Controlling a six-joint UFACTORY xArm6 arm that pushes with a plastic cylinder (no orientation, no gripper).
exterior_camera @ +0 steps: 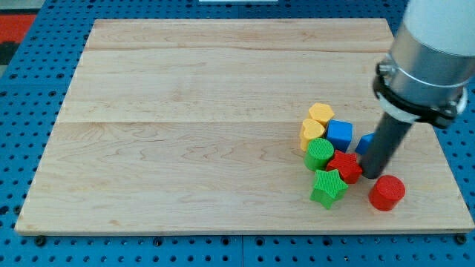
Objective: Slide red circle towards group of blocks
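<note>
The red circle (pixel 387 193) lies near the view's bottom right of the wooden board (pixel 185 111), a little to the right of the group. The group holds a yellow hexagon (pixel 321 113), a yellow block (pixel 312 131), a blue cube (pixel 340 134), a green circle (pixel 320 153), a red star (pixel 344 165), a green star (pixel 327 187) and a blue block (pixel 365 143) partly hidden by the rod. My tip (pixel 371 176) stands between the red star and the red circle, just up-left of the red circle.
The arm's grey body (pixel 427 52) fills the view's top right corner above the rod. The board lies on a blue pegboard surface (pixel 22 96), and its right edge is close to the red circle.
</note>
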